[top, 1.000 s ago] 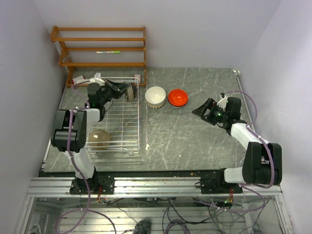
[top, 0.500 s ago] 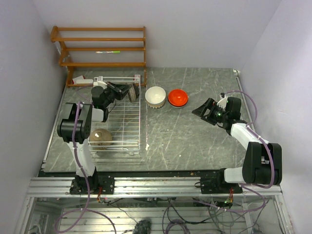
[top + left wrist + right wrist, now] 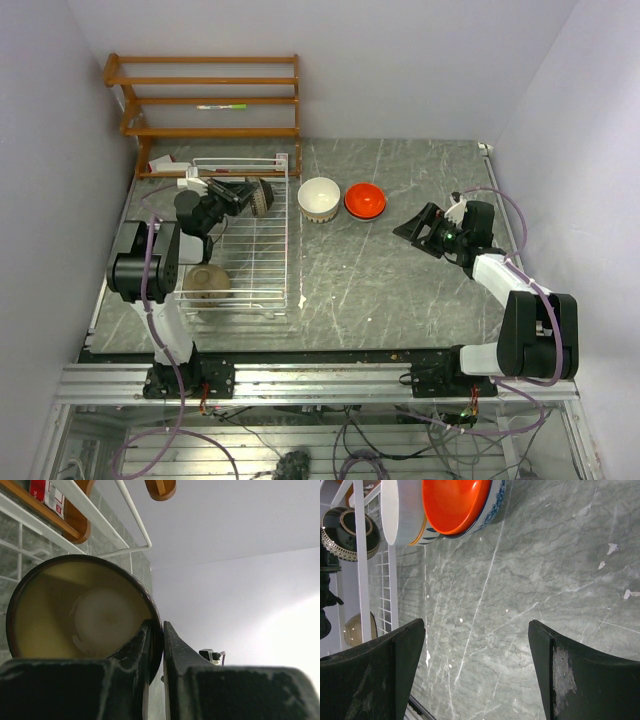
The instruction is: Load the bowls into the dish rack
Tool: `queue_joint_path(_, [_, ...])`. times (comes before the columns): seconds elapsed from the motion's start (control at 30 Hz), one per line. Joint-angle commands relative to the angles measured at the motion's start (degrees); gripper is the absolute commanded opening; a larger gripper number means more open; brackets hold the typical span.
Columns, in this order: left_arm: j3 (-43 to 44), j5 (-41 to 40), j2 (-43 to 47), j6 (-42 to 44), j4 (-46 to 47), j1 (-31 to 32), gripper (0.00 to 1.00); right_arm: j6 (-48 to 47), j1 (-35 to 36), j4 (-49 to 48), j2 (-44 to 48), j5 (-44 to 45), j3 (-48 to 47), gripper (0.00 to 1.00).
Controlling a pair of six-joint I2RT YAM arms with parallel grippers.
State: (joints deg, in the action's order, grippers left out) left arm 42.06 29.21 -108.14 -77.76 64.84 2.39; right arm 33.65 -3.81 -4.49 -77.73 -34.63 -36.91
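My left gripper (image 3: 243, 194) is shut on the rim of a glossy black-brown bowl (image 3: 260, 196) and holds it tipped on edge over the far end of the white wire dish rack (image 3: 262, 268). In the left wrist view the fingers (image 3: 142, 640) pinch the bowl's rim (image 3: 80, 610). A tan-brown bowl (image 3: 207, 282) lies in the rack's near end. A cream-white bowl (image 3: 319, 197) and an orange-red bowl (image 3: 365, 200) stand on the table right of the rack. My right gripper (image 3: 412, 227) is open and empty, to the right of them, and sees both (image 3: 455, 505).
A brown wooden slatted shelf (image 3: 205, 100) stands against the back wall behind the rack. The orange-red bowl seems nested in a blue-patterned one (image 3: 496, 502). The grey marble table (image 3: 400, 290) stretches between rack and right arm. Walls close in on both sides.
My left gripper has shifted the black-brown bowl slightly left and nearer over the rack's far end. The right arm has not moved.
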Motion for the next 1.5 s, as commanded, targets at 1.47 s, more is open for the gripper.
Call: queue_joint_path(1.47, [-8.1,5.1,5.8,4.0,-13.3,-3.8,0.07,-14.0,39.9,9.7,-21.2,8.5,-41.1,1.00])
